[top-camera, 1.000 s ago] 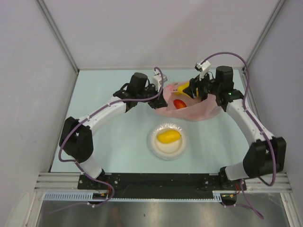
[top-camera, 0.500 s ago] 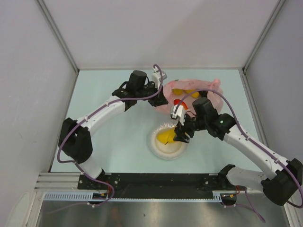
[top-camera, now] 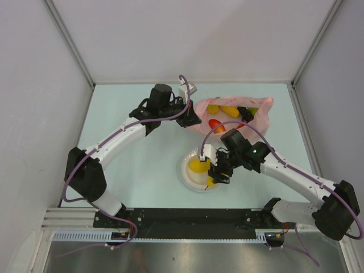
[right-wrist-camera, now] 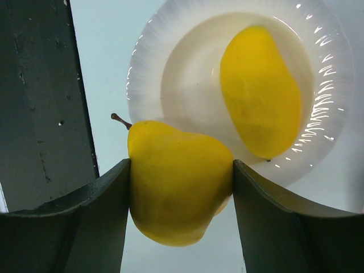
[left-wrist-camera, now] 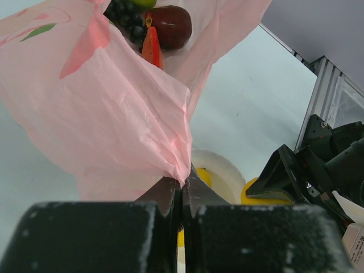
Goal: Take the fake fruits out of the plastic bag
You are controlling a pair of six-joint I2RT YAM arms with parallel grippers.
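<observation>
— Over the rim of the ribbed white round plate (right-wrist-camera: 148, 68), what does the right gripper (top-camera: 219, 175) carry?
— It carries a glossy yellow plastic pear (right-wrist-camera: 179, 193), clamped between both fingers. A yellow oval plastic fruit (right-wrist-camera: 261, 96) lies on the plate.
— And the left gripper (left-wrist-camera: 183, 196)?
— Its jaws are closed, pinching an edge of the thin translucent pink plastic bag (left-wrist-camera: 102, 114). The bag holds a dark red apple (left-wrist-camera: 170, 25), purple grapes (left-wrist-camera: 126, 20) and a red slice (left-wrist-camera: 152, 48).

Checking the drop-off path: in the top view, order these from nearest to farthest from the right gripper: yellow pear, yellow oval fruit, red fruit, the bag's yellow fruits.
1. Yellow pear: in the right gripper's jaws.
2. Yellow oval fruit: on the white plate, beside it.
3. Red fruit: near part of the pink bag.
4. Yellow fruits: bag's far side.
</observation>
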